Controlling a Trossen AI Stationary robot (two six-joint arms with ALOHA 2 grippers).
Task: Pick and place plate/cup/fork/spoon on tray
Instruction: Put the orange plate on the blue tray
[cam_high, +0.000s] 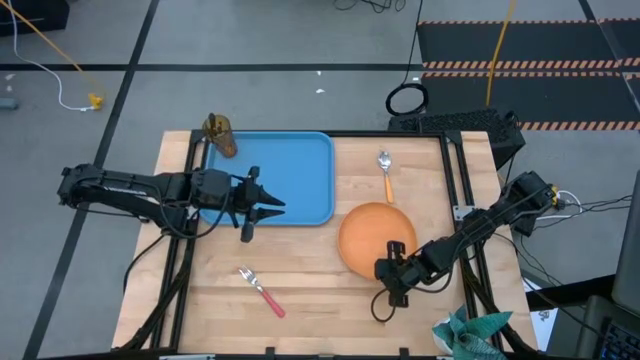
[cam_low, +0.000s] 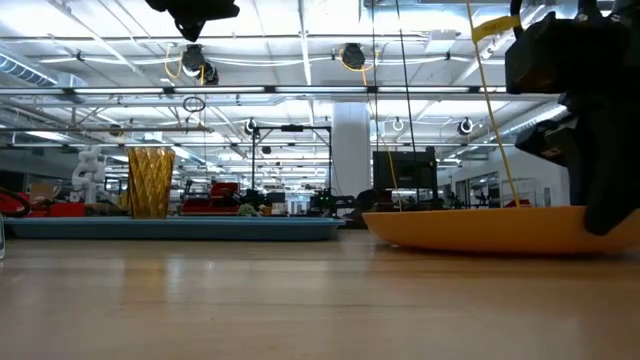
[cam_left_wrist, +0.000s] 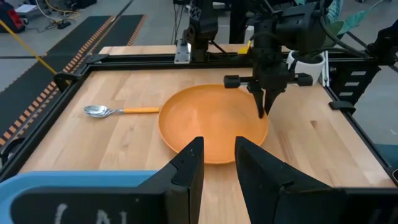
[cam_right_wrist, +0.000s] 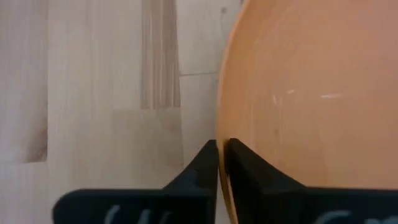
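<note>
Dark and jointed, the left gripper (cam_high: 268, 208) hovers over the near edge of the large light-blue rectangular tray (cam_high: 300, 165), its rounded corners and low rim smooth against the pale wood-grain table (cam_high: 300, 285); the fingers stand partly apart, holding nothing. At the tray's far left corner stands the small translucent amber tumbler, the cup (cam_high: 220, 133), faceted and upright. On bare wood nearer the front lies the small fork (cam_high: 262, 291), silver tines and red-pink handle, well apart from the tray. Right of the tray, near the far edge, rests the small spoon (cam_high: 385, 172), silver bowl and orange handle, its handle end just beside the round flat orange plate (cam_high: 370, 235). At the plate's front right edge, the right gripper (cam_high: 385, 297) has its two dark fingers pinched together on the thin rim, as the right wrist view shows.

Judging from that narrow hold, the risk lies in the lift: a smooth, glossy plate gripped at one edge could tip under its own weight or slide from the fingers. Carried leftward to the tray, it might also knock the spoon alongside it, or meet the waiting left arm above the tray.
</note>
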